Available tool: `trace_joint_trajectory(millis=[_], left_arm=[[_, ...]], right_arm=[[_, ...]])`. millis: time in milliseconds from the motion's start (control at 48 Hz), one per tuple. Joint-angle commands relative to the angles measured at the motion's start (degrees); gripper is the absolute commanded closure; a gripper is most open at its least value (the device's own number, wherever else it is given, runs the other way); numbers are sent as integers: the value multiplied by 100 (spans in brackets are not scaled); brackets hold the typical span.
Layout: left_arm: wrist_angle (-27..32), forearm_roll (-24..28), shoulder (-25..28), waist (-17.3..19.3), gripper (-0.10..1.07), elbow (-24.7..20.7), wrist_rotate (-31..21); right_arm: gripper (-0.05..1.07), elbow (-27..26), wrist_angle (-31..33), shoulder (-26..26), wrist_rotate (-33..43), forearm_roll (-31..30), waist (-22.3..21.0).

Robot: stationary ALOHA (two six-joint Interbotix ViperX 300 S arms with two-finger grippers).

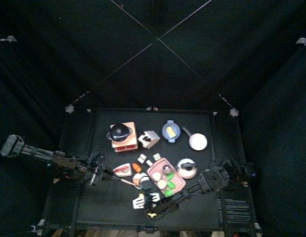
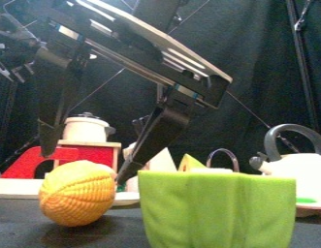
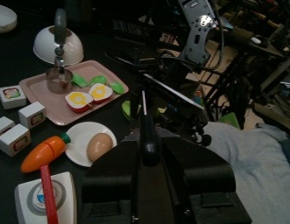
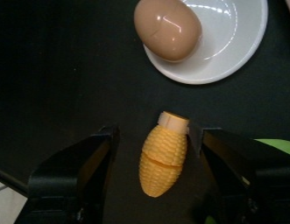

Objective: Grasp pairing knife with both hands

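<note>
Right gripper (image 4: 159, 137) jaws released wide, straddling the corn (image 4: 162, 166) on the counter (image 4: 65, 79), egg (image 4: 169, 28) and plate (image 4: 235, 52) close beyond. Pairing knife (image 3: 145, 131) seems upright at the left gripper (image 3: 145, 171); its grip, cannot tell.

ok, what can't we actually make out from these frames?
- Paring knife: not identifiable in any view; top view too small and dark.
- Left gripper: left wrist view shows it part open; grip unclear.
- Corn: right wrist view shows the right gripper open around it; contact unclear.
- Front view: green pepper and corn block the table behind.
</note>
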Motion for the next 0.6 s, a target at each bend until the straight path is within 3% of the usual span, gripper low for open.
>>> trace_joint_trajectory(millis=[0,333,583], left_arm=[[-35,0,9,-9,42,-70,9],[0,158,9,35,42,-26,316],[-325,176,9,26,42,62,1116]], right_arm=[[8,-9,53,-501,-26,-149,114],[8,185,272,-905,-1037,-703,615],[8,193,1248,-1055,-2057,-1090,967]])
